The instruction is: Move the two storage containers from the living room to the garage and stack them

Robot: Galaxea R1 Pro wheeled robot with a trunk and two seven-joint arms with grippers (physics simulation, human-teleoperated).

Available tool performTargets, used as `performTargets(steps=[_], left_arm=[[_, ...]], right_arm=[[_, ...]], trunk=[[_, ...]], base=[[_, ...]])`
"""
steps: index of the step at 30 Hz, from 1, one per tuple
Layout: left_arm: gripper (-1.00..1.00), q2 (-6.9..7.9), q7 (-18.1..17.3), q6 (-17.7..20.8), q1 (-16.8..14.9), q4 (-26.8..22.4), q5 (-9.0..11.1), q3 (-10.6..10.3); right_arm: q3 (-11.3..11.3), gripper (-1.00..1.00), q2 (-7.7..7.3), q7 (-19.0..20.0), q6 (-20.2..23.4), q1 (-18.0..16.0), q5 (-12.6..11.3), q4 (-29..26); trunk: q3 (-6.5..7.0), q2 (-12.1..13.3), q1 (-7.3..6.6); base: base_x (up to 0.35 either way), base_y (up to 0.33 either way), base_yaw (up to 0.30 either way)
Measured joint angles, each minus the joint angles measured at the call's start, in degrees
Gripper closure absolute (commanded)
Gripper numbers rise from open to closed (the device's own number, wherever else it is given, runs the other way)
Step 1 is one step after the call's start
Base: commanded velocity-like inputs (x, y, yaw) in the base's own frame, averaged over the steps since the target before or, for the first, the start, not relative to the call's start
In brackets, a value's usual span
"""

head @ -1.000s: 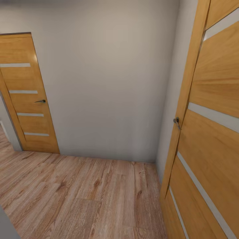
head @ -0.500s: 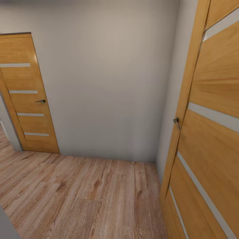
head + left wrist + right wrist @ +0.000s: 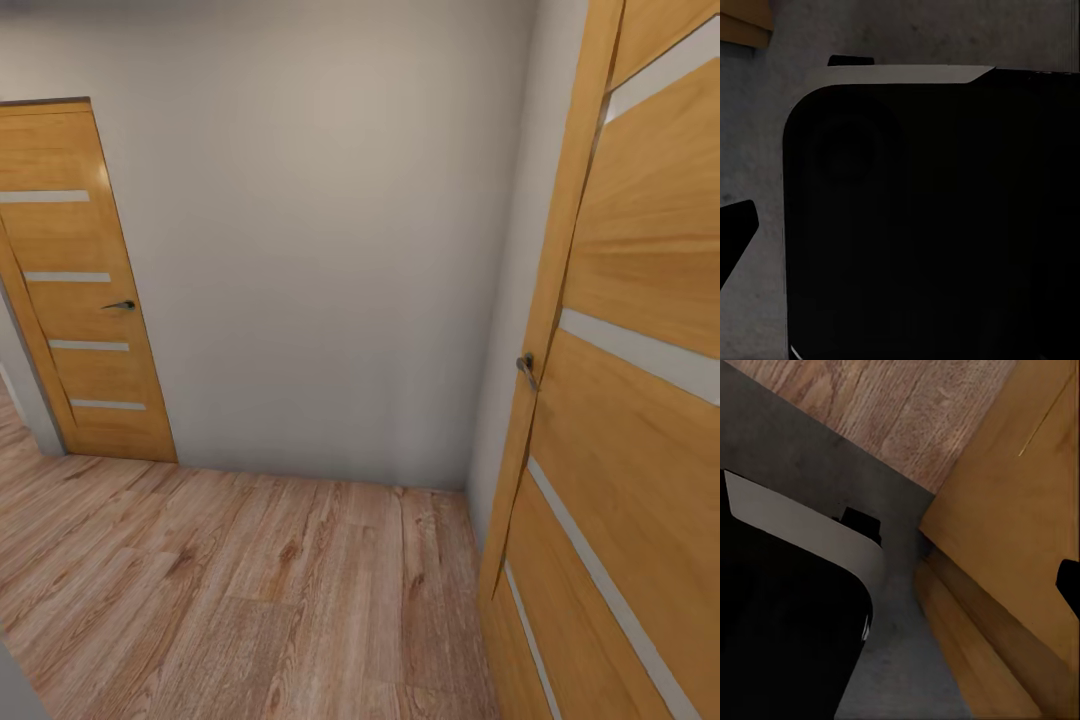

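The robot is facing a plain grey wall (image 3: 320,250) in a hallway, standing on grey concrete before a light wood-plank floor (image 3: 250,590), with a closed wooden door (image 3: 75,290) at the far left and a second wooden door (image 3: 630,400) standing open close on its right, metal handle (image 3: 526,368) toward the camera. The right wrist view is looking down past the robot's dark base (image 3: 787,622) to where the planks are meeting a dark grey concrete floor (image 3: 900,660), with the open door's lower edge (image 3: 1012,585) just beside the base. The left wrist view is showing the same dark body (image 3: 930,217) over concrete (image 3: 757,150). Neither storage container is in sight here, so their whereabouts cannot be told, and nothing is revealing whether either gripper's fingers are spread or closed. The robot appears to be crossing a threshold in transit; the risk now is the base clipping the near door leaf or its frame if it is turning too tightly.
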Motion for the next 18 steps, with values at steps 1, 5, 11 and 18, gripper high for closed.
performTargets(steps=[1,5,11,18], left_arm=[[-1.0,0.0,0.0,0.0,0.0,0.0,0.0,0.0],[-1.0,0.0,0.0,0.0,0.0,0.0,0.05,0.0],[-1.0,0.0,0.0,0.0,0.0,0.0,0.08,0.0],[-1.0,0.0,0.0,0.0,0.0,0.0,0.08,0.0]], right_arm=[[0.0,-1.0,-0.01,0.0,0.0,0.0,0.02,0.0],[0.0,-1.0,-0.04,0.01,-0.01,0.01,0.06,0.0],[0.0,-1.0,-0.13,0.02,-0.08,0.01,0.07,0.0],[0.0,-1.0,-0.14,0.02,-0.08,-0.01,0.07,0.0]], trunk=[[0.0,0.0,0.0],[0.0,0.0,0.0],[0.0,0.0,0.0],[0.0,0.0,0.0]], base=[[0.0,-0.114,0.0],[0.0,-0.062,0.0],[0.0,-0.008,0.0],[0.0,0.0,0.0]])
